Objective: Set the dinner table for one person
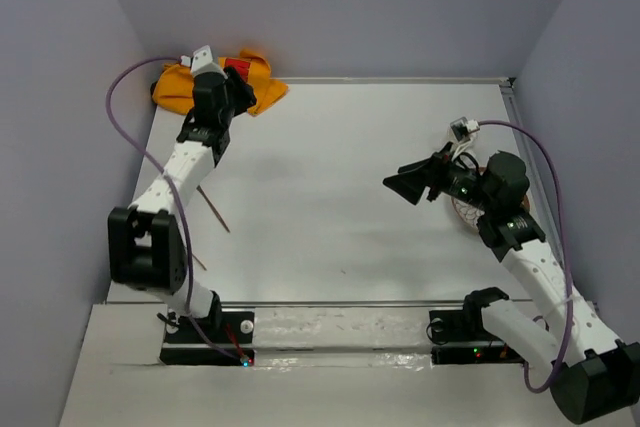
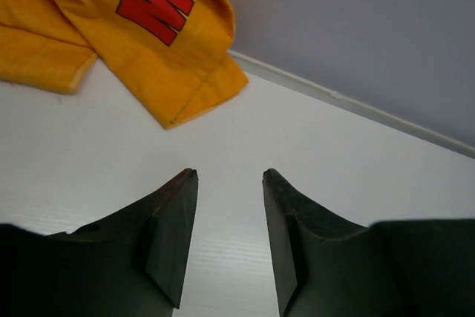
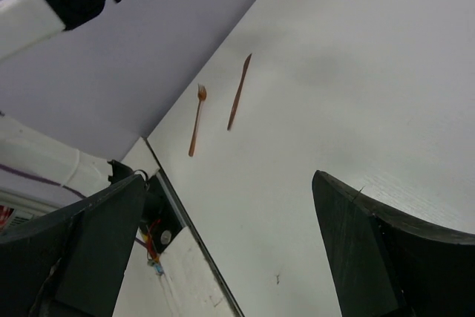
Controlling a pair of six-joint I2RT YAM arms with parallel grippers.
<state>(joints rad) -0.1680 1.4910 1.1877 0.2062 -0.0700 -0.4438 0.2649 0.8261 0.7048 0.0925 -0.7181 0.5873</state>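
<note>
Orange cloth [image 2: 148, 35] at the far left corner: is your left gripper on it? (observer)

No. My left gripper [image 2: 230, 176] is partly spread with nothing between the fingers. Only bare white dinner table [image 2: 111, 146] shows in the gap. Cloth lies just beyond the tips, apart from them. Arm runs up the left edge, forearm stretched toward that corner, wrist tipped down. (operator)

And the right? (observer)

My right gripper [image 3: 228, 180] is spread wide, empty, touching nothing. It hangs above the right side of the table, pointing toward the middle. Arm rises from the near right corner, elbow folded, wrist turned left. A round dish [image 1: 460, 215] with a patterned rim sits under that forearm near the right edge, mostly hidden. (operator)

Cutlery? (observer)

Brown fork [image 3: 197, 120] and brown knife [image 3: 239, 90] lie side by side, not touching, close to the left edge toward the near end, below my left arm. Table fills the floor between the walls, both arm bases at its near edge. (operator)
</note>
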